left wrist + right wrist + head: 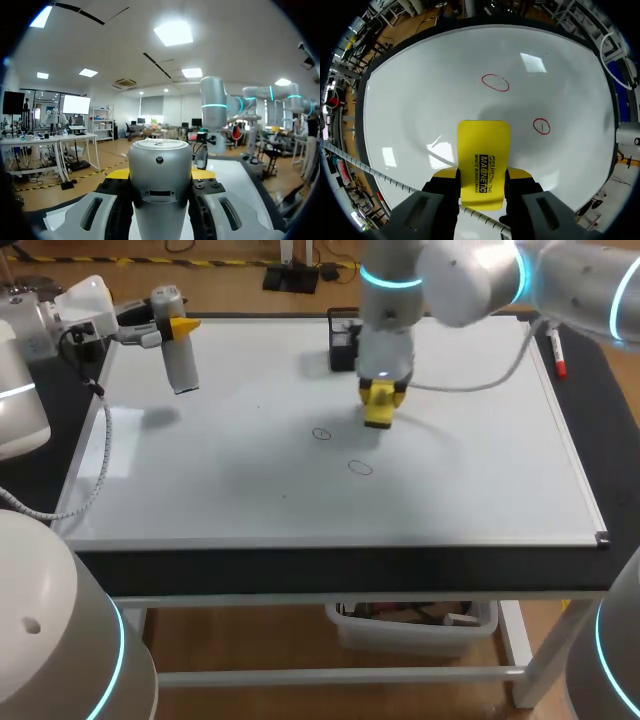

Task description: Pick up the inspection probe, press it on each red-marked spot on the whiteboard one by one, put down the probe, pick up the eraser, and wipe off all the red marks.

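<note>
Our right jaws grip the eraser (483, 165) over the middle of the whiteboard (470, 470), two red rings (321, 434) just nearer us. Our left jaws clamp the probe (178, 355) above the far-left corner.

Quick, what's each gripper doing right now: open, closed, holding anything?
Left gripper: closed, holding the inspection probe.
Right gripper: closed, holding the yellow eraser.
</note>
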`<state>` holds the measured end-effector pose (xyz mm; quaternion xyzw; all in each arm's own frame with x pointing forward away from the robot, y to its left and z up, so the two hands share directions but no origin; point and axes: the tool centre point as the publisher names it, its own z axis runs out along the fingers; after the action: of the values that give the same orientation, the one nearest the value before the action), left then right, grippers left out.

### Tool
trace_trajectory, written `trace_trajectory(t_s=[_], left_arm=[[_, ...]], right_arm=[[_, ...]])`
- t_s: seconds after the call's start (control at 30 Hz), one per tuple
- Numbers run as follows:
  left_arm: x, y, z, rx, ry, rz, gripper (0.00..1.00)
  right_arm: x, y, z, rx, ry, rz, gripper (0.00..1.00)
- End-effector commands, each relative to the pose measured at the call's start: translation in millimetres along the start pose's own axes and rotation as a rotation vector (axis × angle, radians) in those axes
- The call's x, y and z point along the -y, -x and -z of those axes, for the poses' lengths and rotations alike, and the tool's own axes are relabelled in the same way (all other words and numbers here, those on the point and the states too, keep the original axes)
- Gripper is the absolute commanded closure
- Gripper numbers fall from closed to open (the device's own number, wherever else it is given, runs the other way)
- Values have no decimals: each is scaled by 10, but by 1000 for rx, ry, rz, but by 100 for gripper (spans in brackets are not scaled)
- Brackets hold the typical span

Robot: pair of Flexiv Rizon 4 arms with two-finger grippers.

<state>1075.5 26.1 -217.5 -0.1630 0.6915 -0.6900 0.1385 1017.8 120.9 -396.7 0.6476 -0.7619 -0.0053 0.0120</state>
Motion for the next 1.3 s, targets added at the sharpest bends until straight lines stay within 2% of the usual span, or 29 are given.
trace_trajectory(t_s=[0.03,0.33,0.7,1.07,1.3], left_arm=[[8,-15,1,5,-2,-3,100],[8,-15,1,5,-2,-3,100],[8,-15,1,5,-2,-3,100],[8,-15,1,5,-2,-3,100],[8,-15,1,5,-2,-3,100]], right_arm=[[-183,270,-10,-46,-57,45,100],[-393,659,-17,-33,-73,128,100],[-474,1036,-102,4,-51,173,100],[-514,1216,-186,11,-46,209,100],[-514,1246,-270,12,-29,219,100]])
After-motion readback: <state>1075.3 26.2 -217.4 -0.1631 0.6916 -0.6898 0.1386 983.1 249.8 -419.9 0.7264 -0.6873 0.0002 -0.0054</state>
